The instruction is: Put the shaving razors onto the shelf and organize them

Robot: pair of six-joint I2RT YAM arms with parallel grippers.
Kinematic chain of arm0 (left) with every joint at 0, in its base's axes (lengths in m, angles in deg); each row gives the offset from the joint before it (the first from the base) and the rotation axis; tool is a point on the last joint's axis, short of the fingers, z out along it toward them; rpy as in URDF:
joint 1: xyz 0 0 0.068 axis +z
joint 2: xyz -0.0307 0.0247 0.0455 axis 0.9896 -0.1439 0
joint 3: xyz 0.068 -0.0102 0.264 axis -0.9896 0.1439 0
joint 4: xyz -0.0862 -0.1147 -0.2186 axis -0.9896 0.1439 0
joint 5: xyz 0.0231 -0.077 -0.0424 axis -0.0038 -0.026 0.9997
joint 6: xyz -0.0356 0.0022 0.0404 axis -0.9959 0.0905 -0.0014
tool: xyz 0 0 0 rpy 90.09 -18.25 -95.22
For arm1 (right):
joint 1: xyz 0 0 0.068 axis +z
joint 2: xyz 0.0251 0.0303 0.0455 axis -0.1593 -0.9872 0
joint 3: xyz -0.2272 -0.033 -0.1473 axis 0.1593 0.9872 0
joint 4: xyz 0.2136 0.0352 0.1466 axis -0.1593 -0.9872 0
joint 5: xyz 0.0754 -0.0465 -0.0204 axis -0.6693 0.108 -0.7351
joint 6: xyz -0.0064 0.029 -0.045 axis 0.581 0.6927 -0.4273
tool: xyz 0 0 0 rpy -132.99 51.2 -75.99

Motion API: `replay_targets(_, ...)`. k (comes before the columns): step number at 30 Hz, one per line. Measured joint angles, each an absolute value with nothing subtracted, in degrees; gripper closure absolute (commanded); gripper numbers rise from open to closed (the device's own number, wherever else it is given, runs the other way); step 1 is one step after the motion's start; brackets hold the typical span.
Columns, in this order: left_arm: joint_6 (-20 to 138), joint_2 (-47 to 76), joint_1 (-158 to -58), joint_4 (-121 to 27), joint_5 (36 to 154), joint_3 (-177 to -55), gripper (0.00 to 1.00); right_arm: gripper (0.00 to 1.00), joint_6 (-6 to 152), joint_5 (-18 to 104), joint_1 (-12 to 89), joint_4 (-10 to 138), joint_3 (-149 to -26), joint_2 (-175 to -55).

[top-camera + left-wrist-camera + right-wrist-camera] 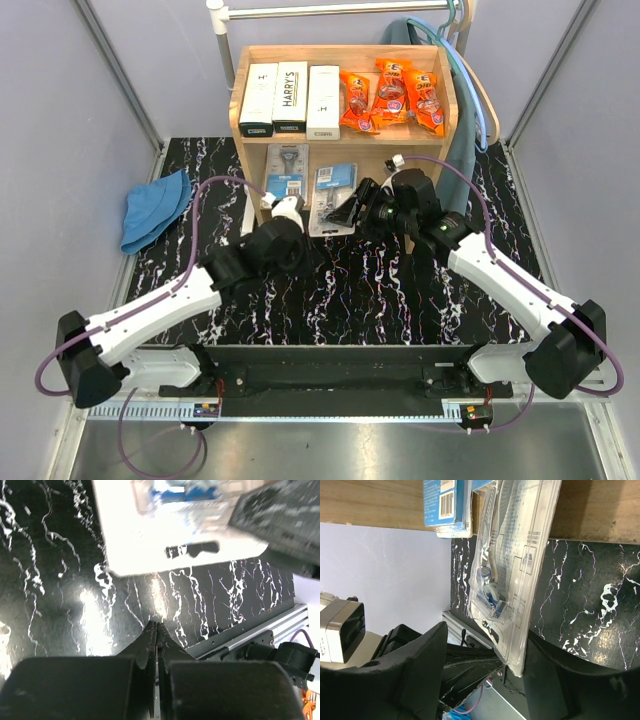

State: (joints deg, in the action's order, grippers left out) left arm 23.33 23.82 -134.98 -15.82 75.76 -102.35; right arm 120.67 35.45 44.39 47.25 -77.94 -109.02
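Top external view is showing the light natural-wood two-tier shelf [243,105] standing at the far side of the black white-veined marble tabletop [350,290]. Three long white boxes, the left two with black ends [290,98], are lying side by side on its upper tier, with three orange pouches [392,98] just to their right. One blue-backed clear blister card [286,172] is lying on the lower tier. A second clear blister card [333,190] is lying beside it, its upper part over the wood and its lower end sticking out over the tabletop.

The right gripper [348,208] is reaching to that protruding end. In the right wrist view its fingers [420,670] are standing apart on either side of the card, and the left one is not touching it.

The left gripper [156,625] is hovering over the tabletop just in front of the shelf, its jaws pressed together and holding nothing.

A blue cloth hat [155,208] is lying well to the left.
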Motion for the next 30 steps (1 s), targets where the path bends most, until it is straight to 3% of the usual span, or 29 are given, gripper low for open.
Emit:
replay_targets(15,25.8,14.51,-134.96,-22.66,75.58,-106.78,1.0,0.28,120.38,35.49,44.23,46.27,-78.49,-109.02)
replay_targets(30,24.09,14.57,-134.96,-29.92,69.22,-105.97,1.0,0.17,119.58,35.75,43.84,44.89,-78.56,-108.86)
